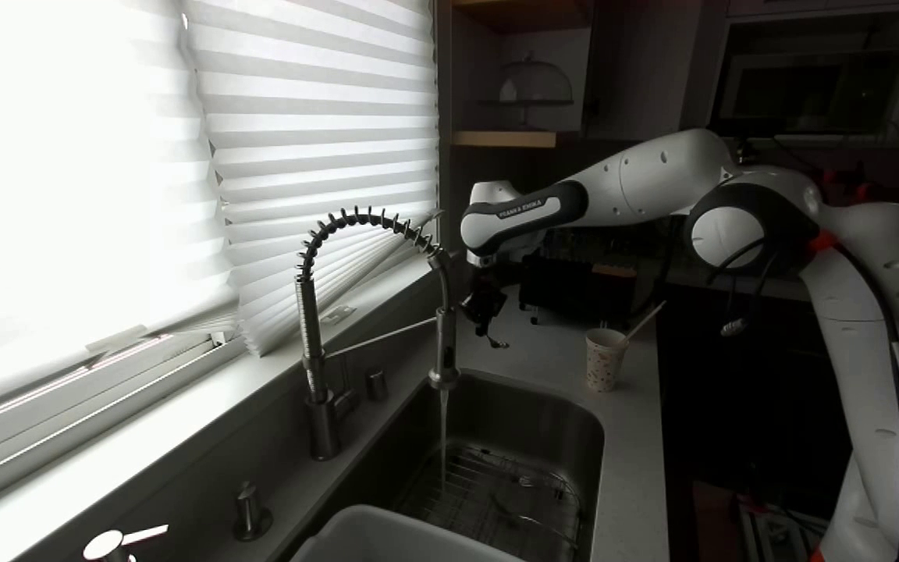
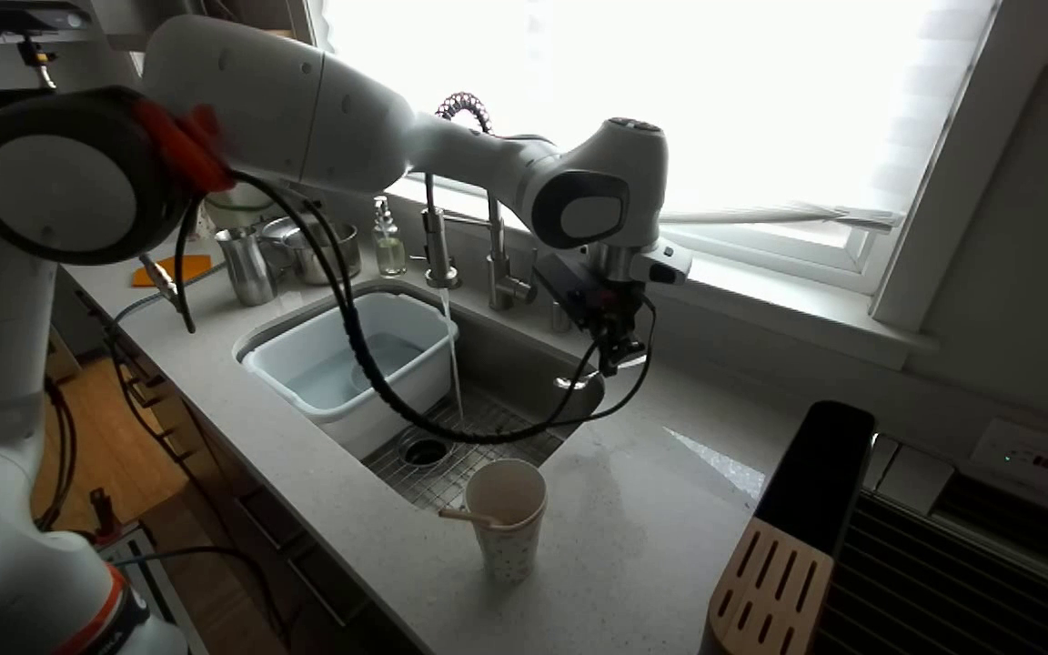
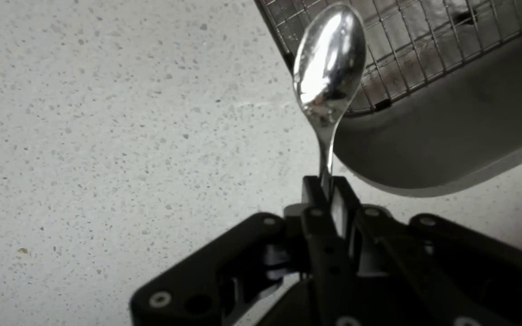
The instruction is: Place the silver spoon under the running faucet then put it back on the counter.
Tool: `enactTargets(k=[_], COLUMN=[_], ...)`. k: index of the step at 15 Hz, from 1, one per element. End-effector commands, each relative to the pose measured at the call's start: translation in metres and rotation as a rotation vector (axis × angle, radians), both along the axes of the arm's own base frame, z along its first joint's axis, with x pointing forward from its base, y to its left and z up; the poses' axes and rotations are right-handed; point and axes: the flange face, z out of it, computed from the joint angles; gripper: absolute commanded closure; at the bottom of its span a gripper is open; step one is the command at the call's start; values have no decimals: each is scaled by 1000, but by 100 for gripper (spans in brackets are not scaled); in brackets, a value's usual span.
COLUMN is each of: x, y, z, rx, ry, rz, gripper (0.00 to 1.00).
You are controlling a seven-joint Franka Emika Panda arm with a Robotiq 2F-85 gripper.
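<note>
My gripper [image 3: 327, 188] is shut on the handle of the silver spoon [image 3: 331, 59]; the bowl points away from the fingers. In the wrist view the bowl overlaps the sink's edge and rack. In the exterior views my gripper [image 1: 484, 326] [image 2: 617, 362] is above the counter [image 2: 606, 582] near the sink's end, and the spoon [image 1: 499, 343] [image 2: 569, 384] sticks out from it. The faucet [image 1: 446, 343] [image 2: 438, 246] runs a thin stream of water into the sink [image 1: 563, 410] [image 2: 524, 341]. The spoon is apart from the stream.
A paper cup [image 1: 604, 363] [image 2: 508, 509] with a stick stands on the counter beside the sink. A pale plastic tub [image 2: 369, 373] sits in the sink. A black holder with a wooden top [image 2: 770, 573] stands farther along. A wire rack [image 1: 488, 484] lies on the sink floor.
</note>
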Motion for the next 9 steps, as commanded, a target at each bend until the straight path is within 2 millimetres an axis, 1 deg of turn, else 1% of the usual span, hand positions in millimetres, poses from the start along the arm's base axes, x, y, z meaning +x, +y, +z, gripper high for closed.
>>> enactTargets(k=[1,5,9], x=[7,15,23], y=[25,62,101], z=[13,23,21], rx=[20,78,140], ry=[-22,-47,-71], rz=[-43,-41,-40], gripper=[98,98,98])
